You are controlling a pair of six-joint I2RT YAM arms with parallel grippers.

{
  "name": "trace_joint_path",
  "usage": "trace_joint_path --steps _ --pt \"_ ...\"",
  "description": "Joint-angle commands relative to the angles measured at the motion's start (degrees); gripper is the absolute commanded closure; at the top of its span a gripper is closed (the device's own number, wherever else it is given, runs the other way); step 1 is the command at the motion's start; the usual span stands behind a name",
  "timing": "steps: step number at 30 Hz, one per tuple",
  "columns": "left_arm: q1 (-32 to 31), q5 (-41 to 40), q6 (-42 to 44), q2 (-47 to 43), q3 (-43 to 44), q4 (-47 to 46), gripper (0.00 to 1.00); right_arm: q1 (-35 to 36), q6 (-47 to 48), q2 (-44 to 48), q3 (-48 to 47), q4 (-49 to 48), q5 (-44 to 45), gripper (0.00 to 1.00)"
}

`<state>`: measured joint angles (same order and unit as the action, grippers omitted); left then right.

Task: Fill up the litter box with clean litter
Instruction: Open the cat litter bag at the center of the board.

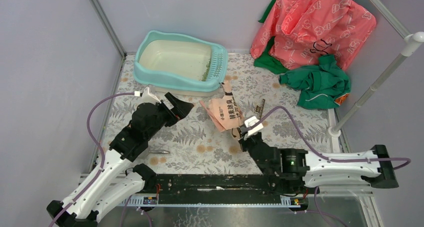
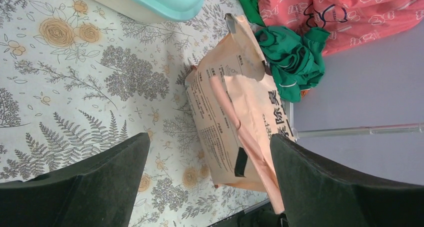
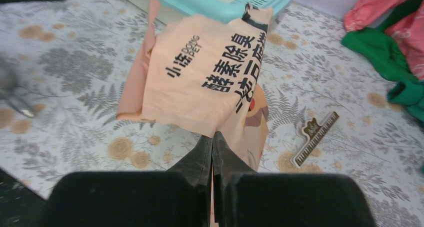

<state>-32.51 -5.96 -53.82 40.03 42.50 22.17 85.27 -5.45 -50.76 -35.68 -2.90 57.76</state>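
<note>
Litter box point(image 1: 165, 81): at the far left of the table, against the back wall. Teal rim, cream basin, slotted grille ledge at its right end.
Clean litter point(image 1: 205, 71): only a thin scatter of green granules shows in the basin, close against the grille end. The rest of the basin floor is bare cream.
Paper bag point(image 1: 224, 112): peach-pink with black printed characters. It stands tilted just in front of the box's right corner, top edge towards the grille. From the right wrist view point(image 3: 205, 82) the printed face is creased and partly raised off the cloth.
Right gripper point(image 3: 212, 137): fingers pressed together, pinching the bag's near edge. In the top view point(image 1: 239, 133) it sits at the bag's lower right.
Left gripper point(image 1: 180, 106): jaws spread wide, holding nothing. It hangs over the cloth just in front of the box's near wall and points towards the bag, well apart from it. The bag shows between its fingers in the wrist view point(image 2: 210, 137).
Bag clip point(image 3: 315, 138): dark, ruler-marked, flat on the cloth to the right of the bag.
Tablecloth point(image 1: 190, 137): grey fern and flower print.
Green cloth point(image 1: 320, 84): crumpled at far right, in front of a pink printed heap point(image 1: 310, 22).
Small grey item point(image 1: 160, 151): near the left arm. Too small to identify.
</note>
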Motion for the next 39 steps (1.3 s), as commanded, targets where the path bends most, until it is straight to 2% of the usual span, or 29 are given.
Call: trace_joint_path --steps 1,7,14,19,26,31,39 --pt "0.6 1.9 1.0 0.4 -0.8 -3.3 0.01 -0.6 -2.5 7.5 -0.9 -0.3 -7.7 1.00" --pt "0.6 5.6 -1.2 2.4 -2.5 -7.7 0.02 -0.6 -1.9 12.1 -0.9 0.7 -12.4 1.00" --pt "0.7 4.5 -0.3 5.1 -3.4 -11.3 0.01 -0.6 -2.5 13.8 -0.2 0.9 -17.3 1.00" --pt "1.3 8.8 0.0 12.8 -0.2 -15.3 0.01 -0.6 -6.0 15.3 2.2 2.5 -20.4 1.00" --pt "1.3 11.5 -1.1 25.1 7.2 -14.8 0.01 -0.6 -9.2 18.6 5.0 5.6 -22.1 1.00" --pt "1.3 15.0 -4.0 31.5 7.6 -20.6 0.01 -0.6 -9.6 18.5 5.6 6.0 -23.3 1.00" --pt "1.3 16.8 -5.3 38.8 9.9 -23.4 0.01 -0.6 -9.4 17.5 5.8 5.4 -25.0 1.00"
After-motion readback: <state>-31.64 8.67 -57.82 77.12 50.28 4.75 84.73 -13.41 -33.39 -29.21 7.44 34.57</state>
